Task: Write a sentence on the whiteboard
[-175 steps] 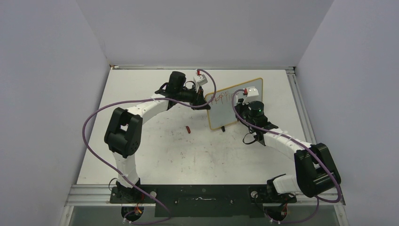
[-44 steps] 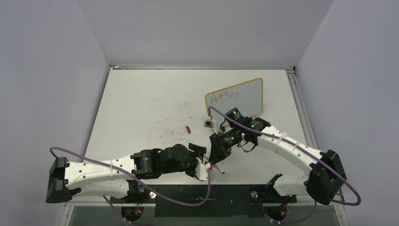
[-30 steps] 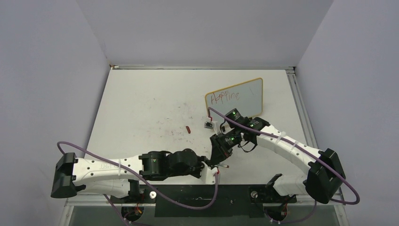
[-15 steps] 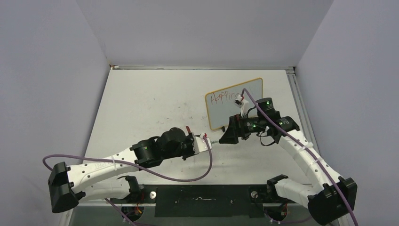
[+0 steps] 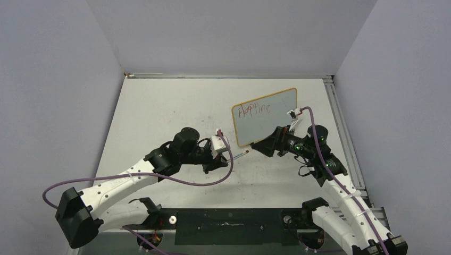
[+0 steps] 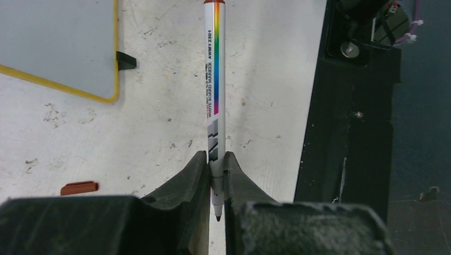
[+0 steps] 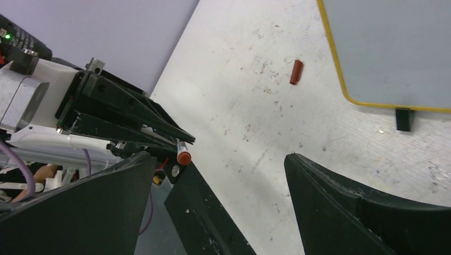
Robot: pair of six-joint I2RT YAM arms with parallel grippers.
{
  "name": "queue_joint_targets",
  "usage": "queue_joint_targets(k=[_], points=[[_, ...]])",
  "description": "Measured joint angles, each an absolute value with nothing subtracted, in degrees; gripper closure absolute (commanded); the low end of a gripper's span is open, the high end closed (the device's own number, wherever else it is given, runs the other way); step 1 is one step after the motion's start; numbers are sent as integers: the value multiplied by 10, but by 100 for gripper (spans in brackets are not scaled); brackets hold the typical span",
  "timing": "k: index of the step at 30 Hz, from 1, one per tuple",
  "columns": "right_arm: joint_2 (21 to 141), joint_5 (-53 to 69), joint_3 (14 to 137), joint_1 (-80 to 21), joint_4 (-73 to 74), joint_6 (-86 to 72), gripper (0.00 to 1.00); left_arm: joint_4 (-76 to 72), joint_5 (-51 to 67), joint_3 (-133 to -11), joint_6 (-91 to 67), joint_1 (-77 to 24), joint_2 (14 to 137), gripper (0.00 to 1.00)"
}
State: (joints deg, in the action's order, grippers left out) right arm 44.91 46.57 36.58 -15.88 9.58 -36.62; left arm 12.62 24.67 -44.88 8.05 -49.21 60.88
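My right gripper (image 7: pixel 220 159) has just opened wide and holds nothing; my left gripper (image 6: pixel 215 159) is closed tight on the marker (image 6: pixel 215 79), so I think the right one takes it next. A second ago both were at the near edge; now they are beside the whiteboard (image 5: pixel 266 130), its sentence (image 5: pixel 255 110) only begun.

**Print on a Marker, Red Handwriting on a Board**

The marker (image 6: pixel 215 90) carried print running along its white barrel, beside a rainbow stripe: "WHITE BOARD MARKER AWMY 2301". A few blurred characters ahead of those words could not be read. On the whiteboard (image 5: pixel 274 126), thin red handwriting (image 5: pixel 254 110) ran along the upper part and read roughly "Happine", with some letters unclear from above.
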Motion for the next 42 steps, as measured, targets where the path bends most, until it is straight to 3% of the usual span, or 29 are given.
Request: queue_joint_targets(k=[3,6,15,20,28,37,38,40,42], points=[[455,461,350,-192,57,-394,3,126,280,-449,72,-484,617,100],[484,455,350,-241,30,-400,10,126,303,-451,66,-482,624,100],[573,455,369,-354,31,-373,41,131,338,-461,67,-479,639,100],[586,457,374,-364,35,-365,43,136,351,-464,73,-479,640,100],[588,463,377,-364,35,-361,54,142,355,-468,81,-479,643,100],[588,472,377,-365,31,-362,94,148,355,-468,82,-479,646,100],[588,476,377,-365,30,-362,95,148,355,-468,83,-479,648,100],[588,478,377,-365,31,-361,95,148,355,-468,83,-479,649,81],[587,478,377,-365,31,-359,95,147,351,-468,80,-479,649,49]])
